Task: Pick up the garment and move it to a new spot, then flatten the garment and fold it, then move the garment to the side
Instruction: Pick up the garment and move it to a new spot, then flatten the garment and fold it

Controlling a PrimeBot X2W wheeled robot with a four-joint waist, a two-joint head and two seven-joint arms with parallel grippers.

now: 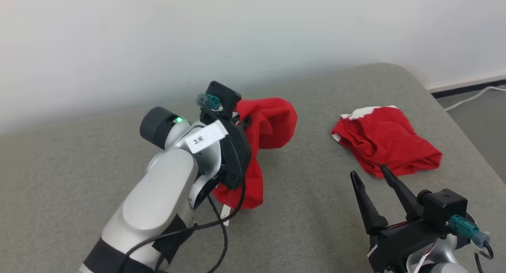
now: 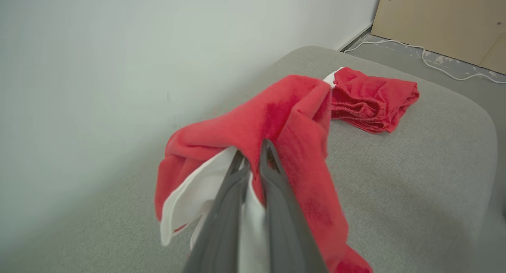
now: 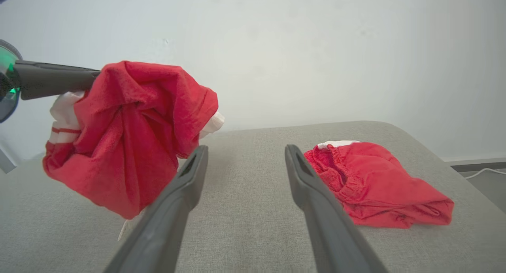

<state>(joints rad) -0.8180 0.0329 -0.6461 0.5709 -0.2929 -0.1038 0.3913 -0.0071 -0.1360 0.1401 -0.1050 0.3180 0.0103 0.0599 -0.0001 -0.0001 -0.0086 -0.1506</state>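
Left gripper [image 2: 253, 151]: clamped narrow on the bunched red garment [image 2: 294, 118], which hangs above the grey cushion [image 1: 308, 201].
Right gripper [image 1: 367, 171]: spread wide, empty, near a second red garment [image 1: 389, 146] lying on the cushion.
Progress: pickup looks done; setting down, flattening, folding and moving aside remain.

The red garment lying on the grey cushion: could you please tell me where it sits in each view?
Head view: lying garment, right of centre, above the right claw.
Left wrist view: upper right, behind the lifted garment.
Right wrist view: lower right.
Shared landmark: the lifted garment, left of it in all three.
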